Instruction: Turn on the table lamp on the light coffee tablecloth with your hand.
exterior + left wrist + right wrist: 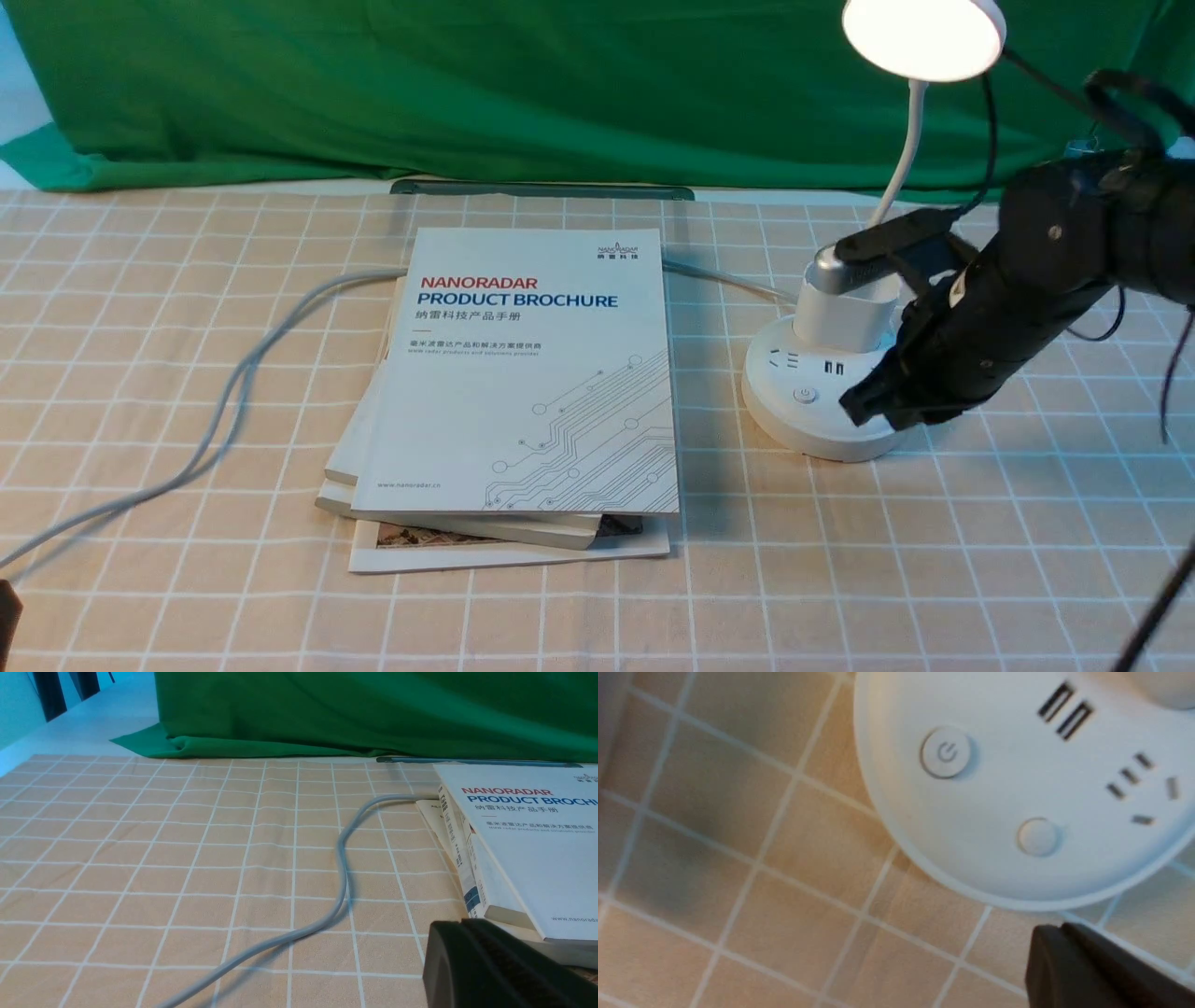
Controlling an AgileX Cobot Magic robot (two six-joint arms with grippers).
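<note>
Front view: white table lamp (822,392) standing on the checked beige tablecloth (934,560) at right of centre, its round head (922,33) glowing at the upper right of the frame. Right gripper (864,408), jaws closed and holding nothing, tip lowered just beside the base's near rim; contact cannot be told. Right wrist view: power button (947,752) and plain round button (1036,836) both uncovered. Stack of brochures (532,373) at centre, grey cable (233,392) to its left, green cloth (467,84) behind. Left wrist view: left gripper (462,956) closed, empty, lower right of frame
</note>
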